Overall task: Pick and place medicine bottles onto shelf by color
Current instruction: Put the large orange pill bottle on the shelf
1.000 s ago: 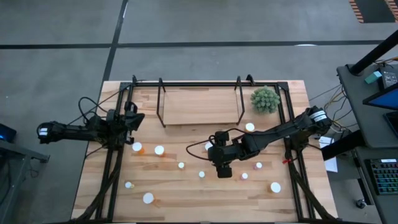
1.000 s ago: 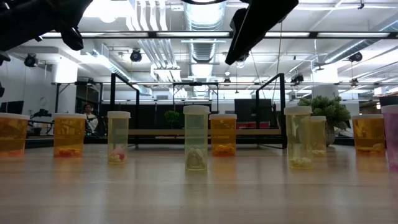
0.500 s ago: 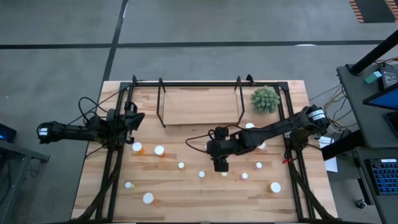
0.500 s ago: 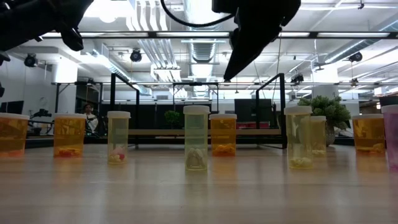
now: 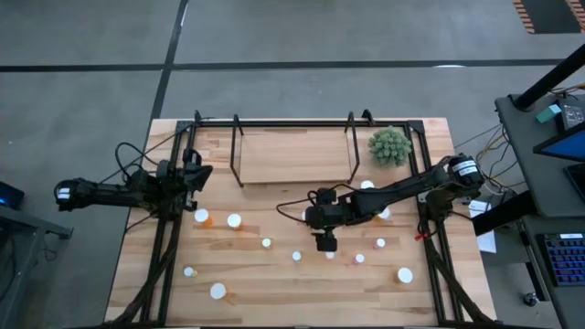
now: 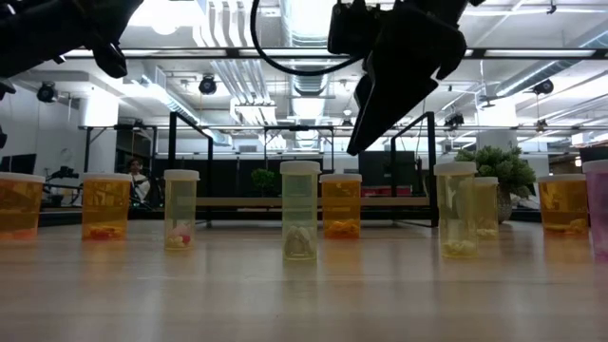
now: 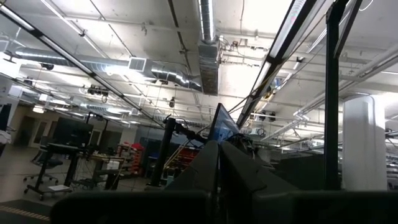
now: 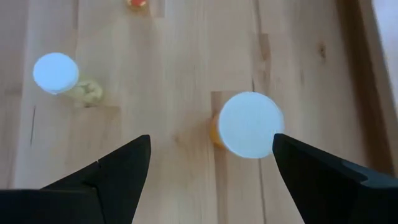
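Observation:
Several medicine bottles with white caps stand upright on the wooden table, among them an orange one and a pale yellowish one. In the low view they stand in a row, the orange one near the middle. My right gripper hangs open above the table's middle, with the orange bottle's cap below and between its fingertips, nearer one finger and untouched. My left gripper is shut, holds nothing and stays raised at the table's left side. The shelf stands at the far edge.
A green spiky plant sits at the far right, beside the shelf. Other bottles are scattered over the near half of the table. Black frame rails run along both of the table's sides.
My right gripper has come down toward the bottles and shifted a little toward the table's far edge, staying open.

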{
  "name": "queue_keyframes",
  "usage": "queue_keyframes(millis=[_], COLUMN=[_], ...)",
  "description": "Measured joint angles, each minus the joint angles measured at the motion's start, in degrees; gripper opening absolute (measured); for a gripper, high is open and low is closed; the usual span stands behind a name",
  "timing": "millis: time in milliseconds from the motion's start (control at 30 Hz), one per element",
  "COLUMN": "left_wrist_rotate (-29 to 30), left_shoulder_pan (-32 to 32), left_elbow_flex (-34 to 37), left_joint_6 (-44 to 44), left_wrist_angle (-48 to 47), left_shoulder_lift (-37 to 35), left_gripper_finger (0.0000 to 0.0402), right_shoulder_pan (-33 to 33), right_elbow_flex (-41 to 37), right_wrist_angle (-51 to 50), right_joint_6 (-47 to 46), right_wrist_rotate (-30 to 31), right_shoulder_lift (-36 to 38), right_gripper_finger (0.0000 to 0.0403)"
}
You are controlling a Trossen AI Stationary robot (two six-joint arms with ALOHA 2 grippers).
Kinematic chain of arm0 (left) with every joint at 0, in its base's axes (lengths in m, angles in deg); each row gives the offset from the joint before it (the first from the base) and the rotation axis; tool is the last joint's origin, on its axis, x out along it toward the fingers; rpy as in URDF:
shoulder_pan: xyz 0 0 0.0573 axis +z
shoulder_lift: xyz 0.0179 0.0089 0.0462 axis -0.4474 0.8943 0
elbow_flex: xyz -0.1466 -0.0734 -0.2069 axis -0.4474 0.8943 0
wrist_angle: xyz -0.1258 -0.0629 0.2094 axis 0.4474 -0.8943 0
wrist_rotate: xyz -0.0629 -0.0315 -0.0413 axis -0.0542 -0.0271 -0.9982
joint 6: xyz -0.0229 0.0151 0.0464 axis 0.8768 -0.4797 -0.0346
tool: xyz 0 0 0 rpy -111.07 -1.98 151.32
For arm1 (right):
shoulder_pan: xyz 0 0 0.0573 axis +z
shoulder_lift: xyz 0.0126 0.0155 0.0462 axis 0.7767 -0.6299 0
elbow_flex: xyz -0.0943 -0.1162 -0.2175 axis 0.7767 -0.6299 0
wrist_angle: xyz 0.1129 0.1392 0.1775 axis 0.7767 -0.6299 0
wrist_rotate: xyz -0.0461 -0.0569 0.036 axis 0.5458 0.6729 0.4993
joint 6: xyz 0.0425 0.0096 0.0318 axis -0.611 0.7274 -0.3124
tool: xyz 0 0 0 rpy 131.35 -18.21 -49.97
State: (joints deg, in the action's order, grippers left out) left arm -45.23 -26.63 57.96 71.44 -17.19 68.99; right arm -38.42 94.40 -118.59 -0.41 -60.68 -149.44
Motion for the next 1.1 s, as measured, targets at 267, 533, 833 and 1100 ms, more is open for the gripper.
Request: queue_keyframes(millis=[267,533,833,1100], left_wrist_rotate=[0.0,0.0,0.0,0.0], left_shoulder_pan=[0.0,0.0,0.0,0.0], left_elbow_flex=[0.0,0.0,0.0,0.0], left_joint_6=[0.0,-0.1,0.0,0.0], left_wrist_angle=[0.0,0.0,0.0,0.0], left_shoulder_lift=[0.0,0.0,0.0,0.0], left_gripper_finger=[0.0000,0.0000,0.0000,0.0000], right_shoulder_pan=[-0.8,-3.6,-3.8,-3.8], right_elbow_flex=[-2.7,-8.2,-12.6,-12.1], right_wrist_angle=[5.7,13.3,21.5,21.5], right_joint_6=[1.7,4.5,5.1,5.1], right_wrist_rotate=[3.6,2.5,1.9,2.2], right_shoulder_lift=[0.0,0.0,0.0,0.0], right_gripper_finger=[0.0327,0.0327,0.0325,0.0246])
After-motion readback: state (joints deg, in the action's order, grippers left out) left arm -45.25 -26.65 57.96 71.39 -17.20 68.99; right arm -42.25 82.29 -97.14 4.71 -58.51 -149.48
